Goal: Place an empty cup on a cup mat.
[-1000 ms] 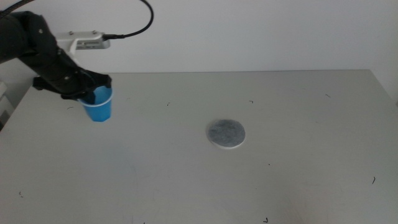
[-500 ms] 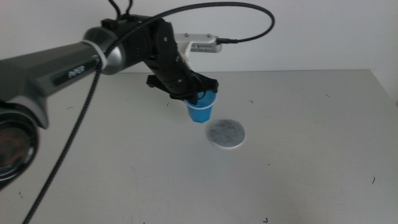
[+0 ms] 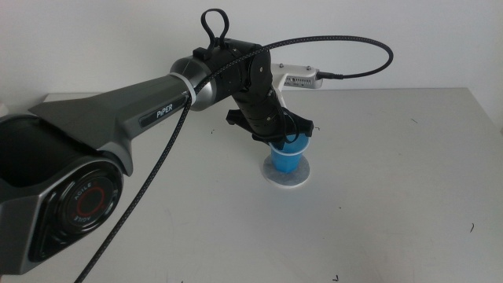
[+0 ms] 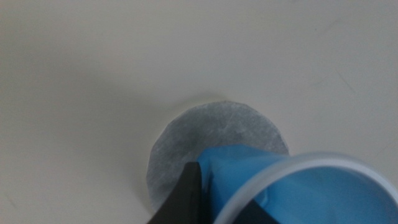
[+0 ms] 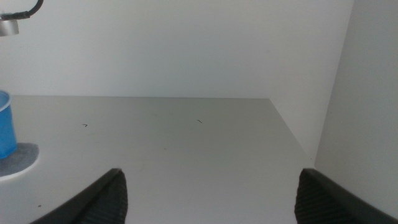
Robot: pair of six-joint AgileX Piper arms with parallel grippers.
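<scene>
Over mottled grey cup mat (image 3: 298,178), tapered blue cup (image 3: 286,159)

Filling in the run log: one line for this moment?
left gripper: shut on cup | cup: over cup mat | right gripper: open, waiting aside

My bench (image 3: 393,204): a pale grey matte top with a few small dark specks. A plain white wall (image 3: 409,39) rises directly behind the bench's far edge. Lighting is soft and even.
</scene>
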